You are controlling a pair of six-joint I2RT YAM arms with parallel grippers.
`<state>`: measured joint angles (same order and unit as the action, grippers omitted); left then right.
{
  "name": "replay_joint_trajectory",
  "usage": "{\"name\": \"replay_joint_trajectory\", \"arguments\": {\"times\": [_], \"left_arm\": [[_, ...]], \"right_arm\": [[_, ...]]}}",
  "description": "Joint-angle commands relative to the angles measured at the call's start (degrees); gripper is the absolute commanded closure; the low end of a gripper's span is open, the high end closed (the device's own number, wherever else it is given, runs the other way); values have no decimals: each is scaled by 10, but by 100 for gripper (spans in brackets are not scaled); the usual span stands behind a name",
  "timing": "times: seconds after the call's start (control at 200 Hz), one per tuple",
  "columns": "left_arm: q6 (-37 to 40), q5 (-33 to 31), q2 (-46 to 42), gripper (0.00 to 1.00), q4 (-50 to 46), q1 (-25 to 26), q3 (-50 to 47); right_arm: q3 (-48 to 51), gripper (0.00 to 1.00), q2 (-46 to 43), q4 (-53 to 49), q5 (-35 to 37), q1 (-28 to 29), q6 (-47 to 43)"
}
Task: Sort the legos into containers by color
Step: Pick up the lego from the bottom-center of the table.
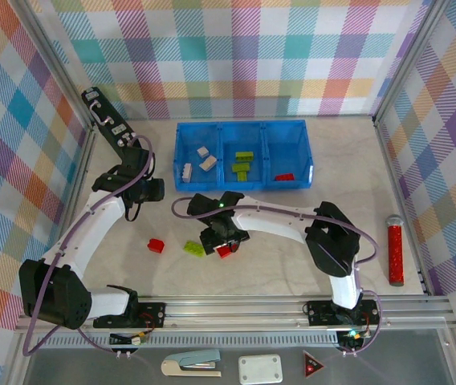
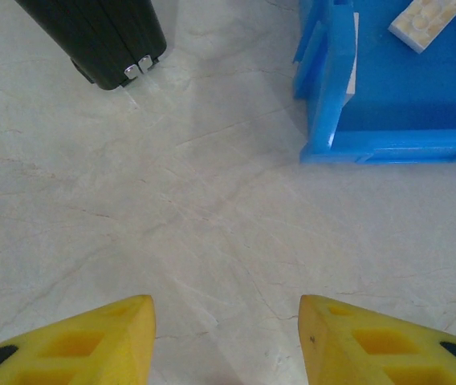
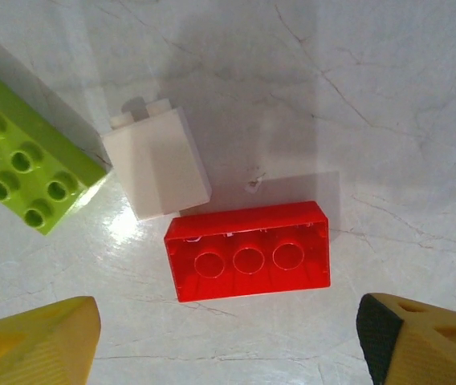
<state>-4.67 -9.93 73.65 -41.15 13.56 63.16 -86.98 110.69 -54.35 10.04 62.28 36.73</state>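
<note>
From the top camera we see the blue tray [image 1: 242,128] at twelve o'clock on the table [image 1: 356,200]. Its three boxes already have some bricks in them. There are cream bricks [image 1: 208,164] in the left box, green bricks [image 1: 242,168] in the middle box and one sorted red brick [image 1: 284,176] in the right box. So part of the job is done. A loose red brick [image 1: 156,245] and a loose green brick [image 1: 193,248] lie at seven o'clock from the tray. The right claw [image 1: 225,245] hangs just beside them. The left claw [image 1: 152,190] sits near the tray's left end, at nine o'clock from it. In the left wrist camera, the left claw's yellow fingers [image 2: 83,341] stand apart with bare table between them. It holds nothing, and the tray corner shows at two o'clock. In the right wrist camera, the right claw is wide open and holds nothing. An upside-down red brick [image 3: 248,250] lies at twelve o'clock, just ahead of the gap between its fingers. A small pale brick [image 3: 156,164] sits at eleven o'clock. We think it is cream, but the glare makes it look white. We think about four bricks are left to sort.
</note>
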Motion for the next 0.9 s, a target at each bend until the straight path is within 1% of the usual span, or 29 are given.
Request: {"name": "replay_joint_trajectory", "arguments": {"times": [0.0, 0.255, 0.435, 0.685, 0.895], "left_arm": [[1, 10, 6, 50, 5, -9, 6], [1, 6, -1, 50, 4, -9, 4], [1, 9, -1, 50, 4, -9, 4], [1, 7, -2, 50, 3, -9, 2], [1, 3, -5, 50, 3, -9, 0]], "right_arm": [[7, 15, 19, -18, 4, 4, 19], [18, 15, 39, -6, -7, 4, 19], [28, 15, 50, -1, 0, 6, 21], [44, 19, 63, 12, -2, 6, 17], [45, 26, 57, 15, 2, 6, 14]]}}
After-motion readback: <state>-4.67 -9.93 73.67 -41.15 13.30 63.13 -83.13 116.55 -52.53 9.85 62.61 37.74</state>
